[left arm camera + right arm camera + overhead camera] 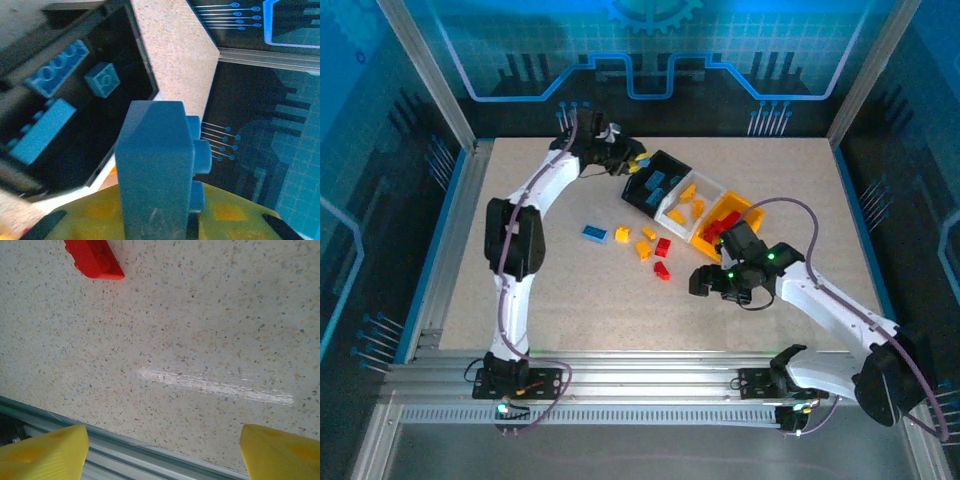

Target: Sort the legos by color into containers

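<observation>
The left tool [625, 163] pinched a blue brick [155, 165] across its studded top and underside, studs pointing to three o'clock in the wrist view. It was at the edge of the black bin [145, 65], at the bench's [570, 300] twelve o'clock. These bricks looked light, rigid and slick, so a squeeze on two parallel faces should suit. The right tool [703, 281] hung spread over bare bench at four o'clock, a red brick [95, 259] toward its eleven o'clock.
</observation>
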You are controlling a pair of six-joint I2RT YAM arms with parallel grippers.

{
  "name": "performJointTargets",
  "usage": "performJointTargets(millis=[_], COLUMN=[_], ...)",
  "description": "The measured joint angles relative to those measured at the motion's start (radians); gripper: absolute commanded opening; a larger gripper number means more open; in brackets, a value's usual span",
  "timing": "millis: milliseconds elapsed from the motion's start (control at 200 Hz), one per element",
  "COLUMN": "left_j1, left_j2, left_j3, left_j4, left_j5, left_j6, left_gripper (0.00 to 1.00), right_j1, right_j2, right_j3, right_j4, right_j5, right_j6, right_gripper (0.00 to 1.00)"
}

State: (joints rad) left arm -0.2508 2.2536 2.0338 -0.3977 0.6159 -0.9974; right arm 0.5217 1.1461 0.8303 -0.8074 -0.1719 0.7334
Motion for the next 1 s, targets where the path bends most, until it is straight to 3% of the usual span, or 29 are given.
performJointTargets(millis=[330, 760, 1001], left_j1=[-0.040, -0.040, -0.040], left_j2=[0.208, 0.222, 0.222], left_j3=[0.148, 0.148, 0.148], left_j4=[-0.001, -0.009, -0.017], left_j5=[0.003, 0.003, 0.003], left_j6=[-0.078, -0.084, -0.076], left_gripper=[0.29, 0.49, 0.50], right_j1=[-0.027, -0.042, -0.043], right_j2=[-0.075, -0.109, -0.115], right_j3=[-0.028, -0.061, -0.064], right_j4=[-0.032, -0.055, -0.056], right_j5=[0.004, 0.007, 0.007], right_j6=[0.000, 0.011, 0.021], right_gripper=[0.81, 0.81, 0.81])
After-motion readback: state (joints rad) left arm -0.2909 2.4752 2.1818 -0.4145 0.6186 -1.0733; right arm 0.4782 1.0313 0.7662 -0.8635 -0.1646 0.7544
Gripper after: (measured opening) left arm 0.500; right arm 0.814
